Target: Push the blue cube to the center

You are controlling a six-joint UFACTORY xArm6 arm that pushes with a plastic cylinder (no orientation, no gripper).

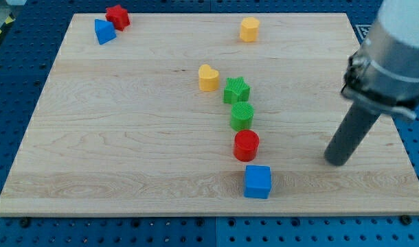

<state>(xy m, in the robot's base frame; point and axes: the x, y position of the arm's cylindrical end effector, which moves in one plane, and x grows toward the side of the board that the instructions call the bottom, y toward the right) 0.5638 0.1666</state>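
Note:
The blue cube (257, 182) sits near the board's bottom edge, a little right of the middle. My tip (335, 162) rests on the board to the cube's right, about a hundred pixels away and slightly higher in the view, touching no block. A red cylinder (246, 145) stands just above the cube, close to it but apart.
Above the red cylinder stand a green cylinder (242, 115) and a green star (236, 90), then a yellow heart (209, 77). A yellow block (248, 29) is at the top. A red star (117, 16) and a blue triangular block (104, 31) sit at the top left. The wooden board (113, 137) ends near my tip's right.

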